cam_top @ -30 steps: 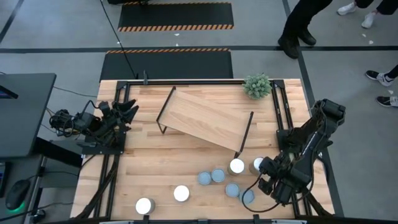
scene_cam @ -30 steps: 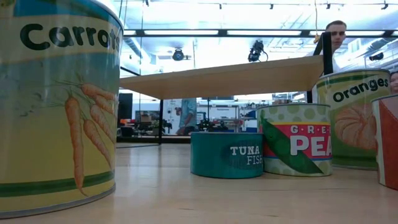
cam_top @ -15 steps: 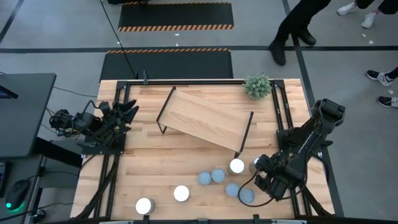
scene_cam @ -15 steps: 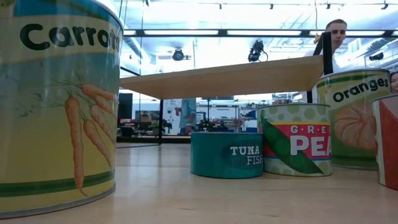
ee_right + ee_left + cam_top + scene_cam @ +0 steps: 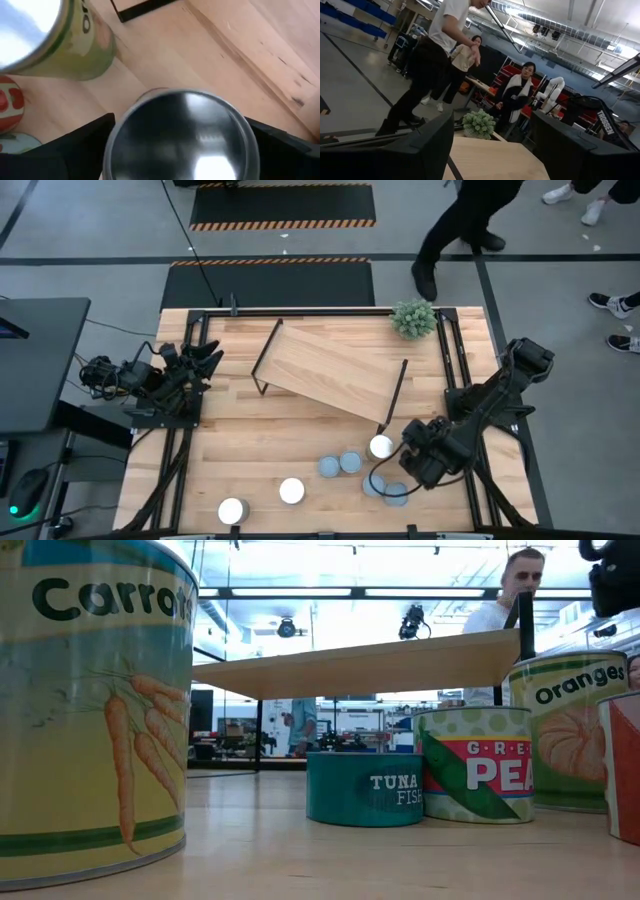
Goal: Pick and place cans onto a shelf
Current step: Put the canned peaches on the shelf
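At lower right of the high view, the right claw is held wide open over a shiny silver-topped can, not gripping it. Other cans are clustered below the askew light-wood shelf. The left claw is parked part-open, empty, at the table's left edge.

A slanted wooden shelf on black wire legs occupies the middle of the table, its far-left corner near the far edge and its near-right leg coming down just beside a white-topped can. A cluster of cans crowds the near-right area, where the right gripper hangs directly over one silver-topped can, its fingers spread wide on either side. Two more white-topped cans stand apart at the near edge. The left half of the table, between shelf and left arm, lies bare. A small potted plant blocks the far-right corner.
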Controlling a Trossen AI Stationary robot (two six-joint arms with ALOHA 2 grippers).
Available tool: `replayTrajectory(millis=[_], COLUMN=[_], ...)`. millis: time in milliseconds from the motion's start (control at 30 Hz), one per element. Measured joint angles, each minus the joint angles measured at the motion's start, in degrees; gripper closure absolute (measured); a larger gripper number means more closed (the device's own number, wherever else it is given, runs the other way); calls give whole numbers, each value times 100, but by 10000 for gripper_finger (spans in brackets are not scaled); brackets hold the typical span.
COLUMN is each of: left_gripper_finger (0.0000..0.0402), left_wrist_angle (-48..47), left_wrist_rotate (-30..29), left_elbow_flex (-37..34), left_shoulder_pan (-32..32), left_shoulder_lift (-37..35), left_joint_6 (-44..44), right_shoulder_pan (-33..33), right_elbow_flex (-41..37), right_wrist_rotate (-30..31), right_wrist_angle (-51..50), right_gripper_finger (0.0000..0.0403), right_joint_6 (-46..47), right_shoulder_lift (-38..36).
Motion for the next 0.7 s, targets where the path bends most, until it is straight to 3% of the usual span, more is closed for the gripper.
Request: replayTrajectory(millis=[367,533,700], left_gripper_finger=[134,134,134], left_wrist_angle=[-4,-3,-2], left_wrist_rotate=[0,2,5], left_elbow_flex=[0,0,0], left_shoulder_pan=[0,0,0], left_shoulder_lift=[0,0,0], left_joint_6=[2,0,-114], right_shoulder_pan=[-273,-338,-401], right_elbow_flex=[7,9,2], right_wrist_rotate=[-24,-305,-441], right_wrist_angle=[77,-71,-513], right_gripper_finger=[93,97,91], right_joint_6=[-372,-899,-1436], right_shoulder_lift=[-3,-105,-664])
